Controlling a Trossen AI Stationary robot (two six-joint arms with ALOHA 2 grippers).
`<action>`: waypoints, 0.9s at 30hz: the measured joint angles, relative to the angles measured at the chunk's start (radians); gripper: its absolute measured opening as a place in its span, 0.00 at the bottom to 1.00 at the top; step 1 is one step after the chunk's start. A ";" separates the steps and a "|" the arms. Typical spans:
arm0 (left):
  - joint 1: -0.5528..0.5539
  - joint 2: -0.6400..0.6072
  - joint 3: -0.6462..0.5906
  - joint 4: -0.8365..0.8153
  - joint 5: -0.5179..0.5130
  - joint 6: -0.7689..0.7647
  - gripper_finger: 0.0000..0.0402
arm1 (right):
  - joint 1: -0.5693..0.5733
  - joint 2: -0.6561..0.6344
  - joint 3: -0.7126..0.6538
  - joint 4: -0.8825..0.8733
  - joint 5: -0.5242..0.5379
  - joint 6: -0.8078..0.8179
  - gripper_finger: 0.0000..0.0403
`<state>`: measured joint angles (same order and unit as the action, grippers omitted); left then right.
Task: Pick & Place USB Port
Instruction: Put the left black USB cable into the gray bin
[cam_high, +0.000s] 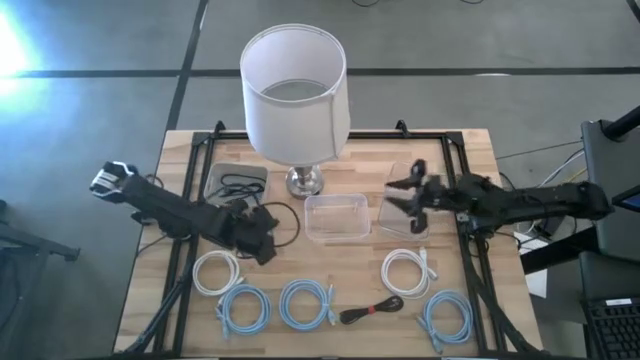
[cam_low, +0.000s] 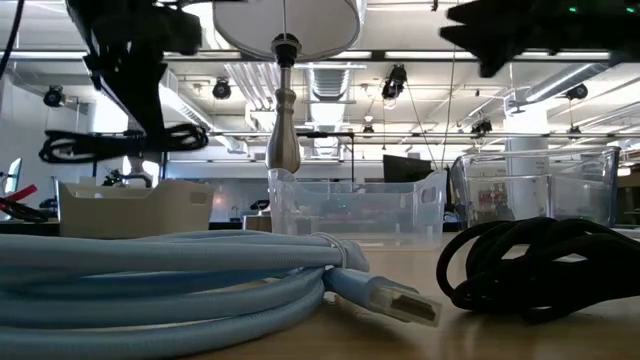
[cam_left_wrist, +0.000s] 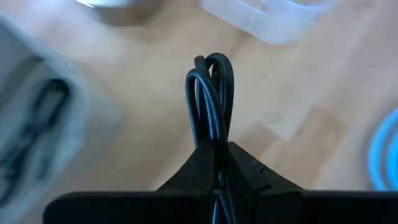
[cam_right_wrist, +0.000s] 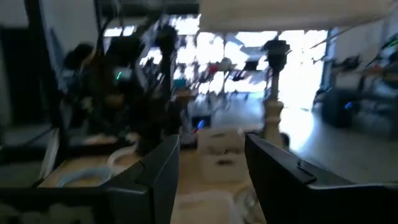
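Note:
My left gripper (cam_high: 262, 238) is shut on a coiled black USB cable (cam_high: 281, 222), between the grey box (cam_high: 235, 182) and the clear tub (cam_high: 336, 218). In the low view the coil (cam_low: 120, 146) hangs in the air above the table. The grey box holds another black cable (cam_high: 238, 184). My right gripper (cam_high: 408, 196) is open and hovers over a second clear container (cam_high: 403, 216), touching nothing. In its own wrist view its two fingers stand apart (cam_right_wrist: 208, 171). My left gripper pinches several strands of the black cable coil (cam_left_wrist: 216, 152) between its two fingers. The loops (cam_left_wrist: 211, 93) stick out past the fingertips. The coil (cam_low: 120, 146) is lifted clear of the table and lies roughly level under the gripper.
A lamp with a white shade (cam_high: 295, 95) stands on its metal base (cam_high: 303, 182) at the far middle. Along the near edge lie two white coils (cam_high: 217, 272) (cam_high: 407, 270), three blue coils (cam_high: 243, 305) (cam_high: 305, 302) (cam_high: 447, 315) and a black bundle (cam_high: 372, 311).

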<state>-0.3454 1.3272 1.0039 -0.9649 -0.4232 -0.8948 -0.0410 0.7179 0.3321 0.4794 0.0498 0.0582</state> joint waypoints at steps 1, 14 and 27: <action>0.002 -0.019 0.007 -0.035 -0.019 0.000 0.06 | 0.004 0.044 0.037 -0.036 -0.035 -0.002 0.44; 0.130 -0.161 0.017 -0.323 -0.139 0.285 0.06 | 0.075 0.508 0.452 -0.320 -0.130 -0.061 0.40; 0.482 -0.137 0.003 -0.262 -0.107 0.798 0.07 | 0.085 0.737 0.670 -0.477 -0.130 -0.058 0.33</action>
<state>0.1370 1.1901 1.0072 -1.2266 -0.5306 -0.0968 0.0443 1.4551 1.0021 0.0019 -0.0799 0.0002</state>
